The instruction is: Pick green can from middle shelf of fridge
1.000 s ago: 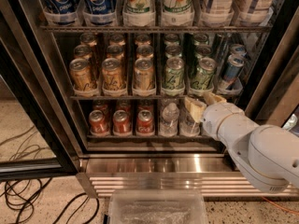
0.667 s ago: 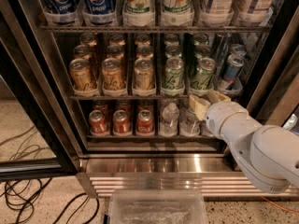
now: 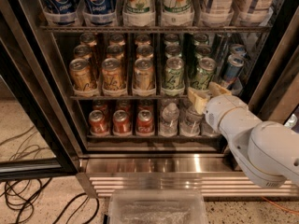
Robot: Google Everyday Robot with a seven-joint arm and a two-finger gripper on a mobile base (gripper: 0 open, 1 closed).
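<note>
Fridge (image 3: 154, 164) middle shelf (image 3: 126, 96): gold cans (image 3: 112, 73) left, blue can (image 3: 230, 69) right; gripper (image 3: 208, 95), fingers (image 3: 198, 100) apart, before green can (image 3: 203, 73).

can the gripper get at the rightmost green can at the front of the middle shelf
Probably yes: the gripper hovers open just in front of and below the green can, with nothing between them. The blue can beside it and the middle shelf edge leave little room.

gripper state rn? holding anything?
Gripper: open, holding nothing; fingers sit at the front edge of the middle shelf, just below the right-hand green can.
</note>
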